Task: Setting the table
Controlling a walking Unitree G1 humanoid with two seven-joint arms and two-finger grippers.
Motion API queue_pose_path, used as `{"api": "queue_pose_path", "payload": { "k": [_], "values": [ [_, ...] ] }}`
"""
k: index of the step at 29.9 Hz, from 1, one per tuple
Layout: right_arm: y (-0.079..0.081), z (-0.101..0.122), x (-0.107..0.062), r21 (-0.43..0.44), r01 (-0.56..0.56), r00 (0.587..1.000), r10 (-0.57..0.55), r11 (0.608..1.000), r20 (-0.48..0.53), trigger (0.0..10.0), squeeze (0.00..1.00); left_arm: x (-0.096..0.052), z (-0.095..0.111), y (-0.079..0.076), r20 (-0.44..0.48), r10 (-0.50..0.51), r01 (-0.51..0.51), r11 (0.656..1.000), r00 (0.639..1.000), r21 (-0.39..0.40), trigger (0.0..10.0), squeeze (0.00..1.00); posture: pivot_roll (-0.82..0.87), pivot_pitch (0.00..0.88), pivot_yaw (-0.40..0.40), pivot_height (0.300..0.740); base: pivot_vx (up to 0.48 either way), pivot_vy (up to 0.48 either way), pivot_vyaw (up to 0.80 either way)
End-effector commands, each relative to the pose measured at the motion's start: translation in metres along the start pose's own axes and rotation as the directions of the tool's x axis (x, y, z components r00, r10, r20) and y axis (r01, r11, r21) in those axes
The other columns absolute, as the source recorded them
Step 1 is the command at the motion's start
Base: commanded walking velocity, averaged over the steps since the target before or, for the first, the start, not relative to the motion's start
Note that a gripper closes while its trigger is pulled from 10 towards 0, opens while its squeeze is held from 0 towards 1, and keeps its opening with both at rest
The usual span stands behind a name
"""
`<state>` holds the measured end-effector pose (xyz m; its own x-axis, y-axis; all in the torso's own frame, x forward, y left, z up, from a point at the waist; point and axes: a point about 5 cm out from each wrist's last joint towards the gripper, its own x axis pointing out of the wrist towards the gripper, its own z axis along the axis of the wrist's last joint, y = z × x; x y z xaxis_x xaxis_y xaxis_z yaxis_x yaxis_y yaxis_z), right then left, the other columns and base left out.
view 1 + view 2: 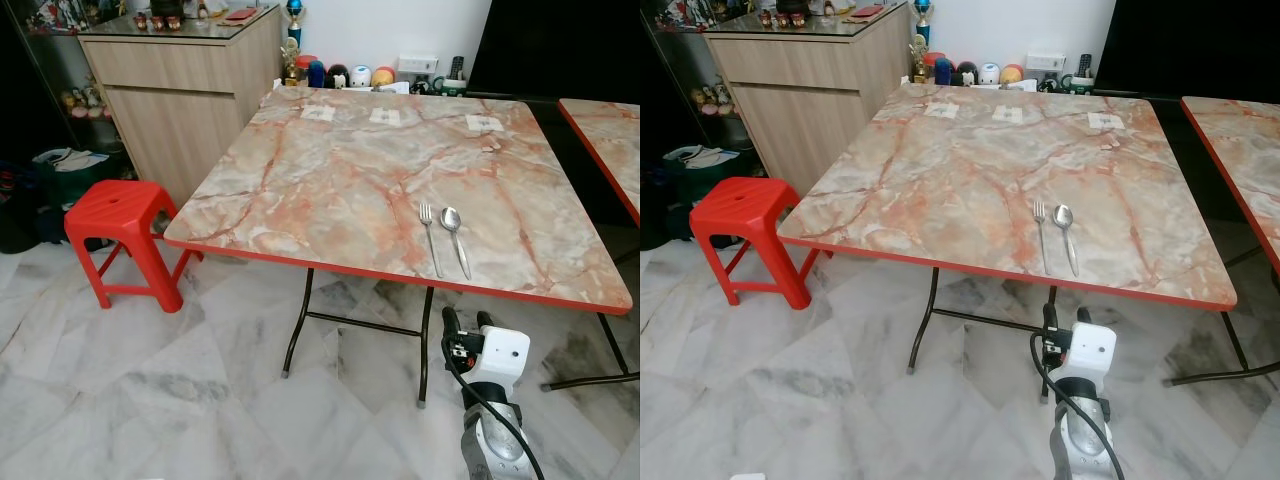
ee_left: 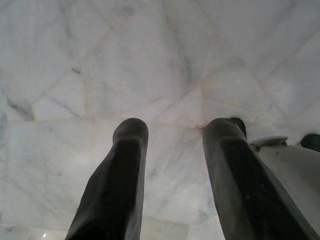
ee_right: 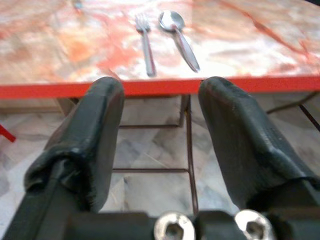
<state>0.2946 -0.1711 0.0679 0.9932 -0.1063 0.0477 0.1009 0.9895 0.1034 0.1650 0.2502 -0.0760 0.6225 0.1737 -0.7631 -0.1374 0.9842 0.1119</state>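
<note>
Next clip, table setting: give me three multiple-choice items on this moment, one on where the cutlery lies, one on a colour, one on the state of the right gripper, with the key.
1. Where do the fork and spoon lie?
A. On the stool
B. Side by side on the marble-pattern table, near its front edge
C. On the floor

2. What colour is the plastic stool?
A. Blue
B. Red
C. White

3. What is the state of the right gripper?
A. Open and empty, short of the table edge
B. Shut on the fork
C. Shut on the spoon

Key: 1 B, both lie parallel on the tabletop; 2 B, the stool beside the table is red; 3 A, the right wrist view shows its fingers apart with nothing between.
</note>
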Motion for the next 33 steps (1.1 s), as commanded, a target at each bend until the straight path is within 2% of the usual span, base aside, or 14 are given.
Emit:
{"api": "queue_pose_path", "payload": {
  "k": [1, 3, 4, 5, 6, 14, 16, 21, 28, 31, 33],
  "values": [
    [0.005, 0.009, 0.005, 0.01, -0.024, 0.999, 0.024, 1.0, 0.026, 10.0, 1.0, -0.001, -0.005, 0.004, -0.026, 0.013, -0.013, 1.0, 1.0, -0.006, 10.0, 0.0, 0.01, 0.104, 0.035, 0.74, 0.259, 0.0, 0.0],
    [0.007, 0.01, 0.007, 0.001, -0.032, 0.999, 0.032, 0.999, 0.019, 10.0, 1.0, -0.001, -0.004, 0.005, -0.022, 0.024, -0.025, 1.0, 0.999, -0.017, 10.0, 0.0, 0.01, 0.115, 0.031, 0.74, 0.285, 0.0, 0.0],
    [0.007, 0.011, 0.008, -0.006, -0.03, 0.999, 0.03, 1.0, 0.014, 10.0, 0.68, -0.001, -0.003, 0.005, -0.019, 0.03, -0.031, 0.999, 0.999, -0.023, 10.0, 0.0, 0.01, 0.121, 0.03, 0.74, 0.307, 0.0, 0.0],
    [0.007, 0.011, 0.008, -0.006, -0.029, 0.999, 0.029, 1.0, 0.013, 10.0, 0.68, -0.001, -0.003, 0.005, -0.019, 0.031, -0.032, 0.999, 0.999, -0.024, 10.0, 0.0, 0.01, 0.121, 0.03, 0.74, 0.307, 0.0, 0.0],
    [0.008, 0.012, 0.008, -0.004, -0.032, 0.999, 0.032, 0.999, 0.013, 10.0, 0.0, -0.001, -0.003, 0.005, -0.019, 0.033, -0.033, 0.999, 0.999, -0.029, 10.0, 0.0, 0.01, 0.128, 0.03, 0.74, 0.337, 0.0, 0.0],
    [0.016, 0.02, 0.016, -0.002, -0.083, 0.996, 0.083, 0.997, 0.018, 10.0, 0.0, 0.0, -0.003, 0.005, -0.023, 0.033, -0.034, 0.999, 0.999, -0.038, 10.0, 0.0, 0.0, 0.145, 0.034, 0.74, 0.344, 0.0, 0.0],
    [0.021, 0.023, 0.018, -0.03, -0.122, 0.992, 0.123, 0.992, 0.018, 10.0, 0.0, 0.0, -0.002, 0.004, -0.022, 0.033, -0.034, 0.999, 0.999, -0.038, 10.0, 0.0, 0.0, 0.152, 0.033, 0.74, 0.345, 0.0, 0.0],
    [0.026, 0.024, 0.022, 0.001, -0.133, 0.991, 0.133, 0.991, 0.0, 10.0, 0.0, 0.0, -0.001, 0.005, -0.02, 0.037, -0.038, 0.998, 0.999, -0.043, 10.0, 0.0, 0.0, 0.157, 0.034, 0.74, 0.346, 0.0, 0.0],
    [0.046, 0.038, 0.027, -0.01, -0.239, 0.97, 0.239, 0.971, 0.036, 10.0, 0.0, 0.0, 0.0, 0.004, -0.016, 0.035, -0.036, 0.998, 0.999, -0.047, 10.0, 0.0, 0.0, 0.162, 0.036, 0.74, 0.091, 0.0, 0.0],
    [0.044, 0.044, 0.031, 0.006, -0.211, 0.977, 0.21, 0.978, 0.036, 10.0, 0.0, 0.0, 0.0, 0.004, -0.019, 0.034, -0.035, 0.998, 0.999, -0.044, 10.0, 0.0, 0.0, 0.165, 0.034, 0.74, 0.0, 0.0, 0.0],
    [0.038, 0.046, 0.036, 0.001, -0.136, 0.991, 0.136, 0.991, 0.007, 10.0, 0.0, 0.0, 0.0, 0.004, -0.022, 0.031, -0.032, 0.999, 0.999, -0.041, 10.0, 0.0, 0.0, 0.168, 0.035, 0.74, 0.0, 0.0, 0.0]
  ]
}}
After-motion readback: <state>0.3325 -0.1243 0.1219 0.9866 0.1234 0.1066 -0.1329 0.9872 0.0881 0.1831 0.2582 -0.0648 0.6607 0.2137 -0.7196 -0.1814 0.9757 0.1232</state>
